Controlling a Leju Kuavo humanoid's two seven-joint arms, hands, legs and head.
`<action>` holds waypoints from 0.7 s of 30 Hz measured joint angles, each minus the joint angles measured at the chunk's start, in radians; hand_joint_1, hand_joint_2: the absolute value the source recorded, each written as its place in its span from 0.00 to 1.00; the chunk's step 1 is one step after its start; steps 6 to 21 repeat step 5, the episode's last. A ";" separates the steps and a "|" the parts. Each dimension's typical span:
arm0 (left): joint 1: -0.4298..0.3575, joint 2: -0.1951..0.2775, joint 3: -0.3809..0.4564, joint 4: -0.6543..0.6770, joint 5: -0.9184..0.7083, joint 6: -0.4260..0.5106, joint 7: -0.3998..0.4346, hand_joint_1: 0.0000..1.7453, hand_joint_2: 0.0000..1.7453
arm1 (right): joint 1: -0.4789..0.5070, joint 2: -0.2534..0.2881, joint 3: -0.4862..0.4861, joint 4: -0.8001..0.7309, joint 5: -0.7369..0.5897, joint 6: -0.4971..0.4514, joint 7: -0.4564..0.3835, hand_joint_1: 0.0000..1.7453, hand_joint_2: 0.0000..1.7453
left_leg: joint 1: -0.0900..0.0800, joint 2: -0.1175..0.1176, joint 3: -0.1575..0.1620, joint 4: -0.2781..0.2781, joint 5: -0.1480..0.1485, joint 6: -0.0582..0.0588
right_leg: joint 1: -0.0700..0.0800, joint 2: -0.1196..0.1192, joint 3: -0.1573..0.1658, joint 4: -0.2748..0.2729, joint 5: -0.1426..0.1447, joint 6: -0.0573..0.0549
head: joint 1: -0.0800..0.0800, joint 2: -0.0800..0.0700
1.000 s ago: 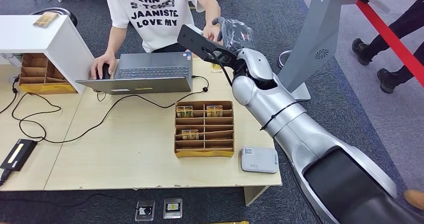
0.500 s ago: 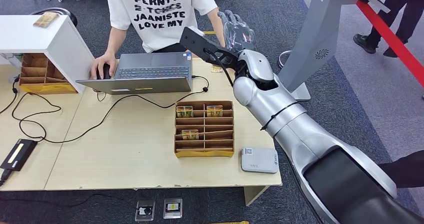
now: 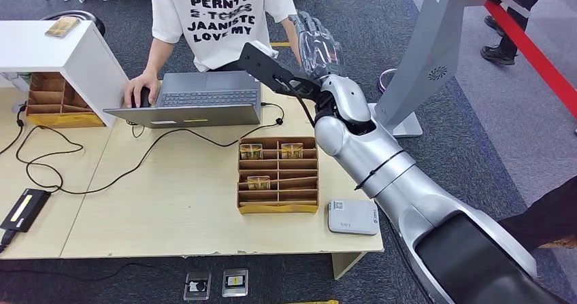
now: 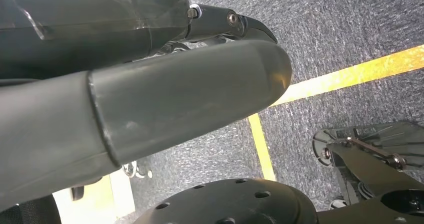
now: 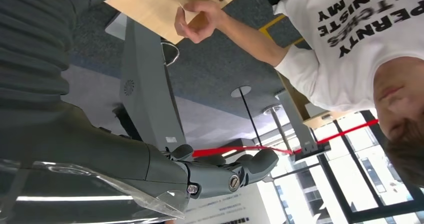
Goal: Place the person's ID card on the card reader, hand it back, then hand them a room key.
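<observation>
Right hand (image 3: 318, 42) still raised, emptier than before.

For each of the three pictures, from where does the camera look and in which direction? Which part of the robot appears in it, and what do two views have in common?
Head view: high on the robot, facing forward and down at the table, laptop and card reader; the silver right arm and raised right hand show.
Left wrist view: behind the left hand, facing the carpet with yellow floor lines.
Right wrist view: behind the right hand, turned, facing the person and the table edge.
Shared: head and right wrist views both show the person in the white shirt.
</observation>
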 joint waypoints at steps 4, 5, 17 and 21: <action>0.000 0.000 0.000 0.000 0.022 0.003 0.000 0.00 0.00 | 0.047 -0.022 -0.006 -0.082 -0.005 -0.027 -0.004 0.00 1.00 | 0.000 0.000 0.000 0.000 0.000 0.000 | 0.000 0.000 0.000 0.000 0.000 0.000 | 0.000 0.000; 0.000 0.000 0.000 0.000 0.026 0.004 0.000 0.00 0.00 | 0.055 -0.025 -0.007 -0.094 -0.007 -0.034 -0.006 0.00 1.00 | 0.000 0.000 0.000 0.000 0.000 0.000 | 0.000 0.000 0.000 0.000 0.000 0.000 | 0.000 0.000; 0.000 0.000 0.000 0.000 0.026 0.004 0.000 0.00 0.00 | 0.055 -0.025 -0.007 -0.094 -0.007 -0.034 -0.006 0.00 1.00 | 0.000 0.000 0.000 0.000 0.000 0.000 | 0.000 0.000 0.000 0.000 0.000 0.000 | 0.000 0.000; 0.000 0.000 0.000 0.000 0.026 0.004 0.000 0.00 0.00 | 0.055 -0.025 -0.007 -0.094 -0.007 -0.034 -0.006 0.00 1.00 | 0.000 0.000 0.000 0.000 0.000 0.000 | 0.000 0.000 0.000 0.000 0.000 0.000 | 0.000 0.000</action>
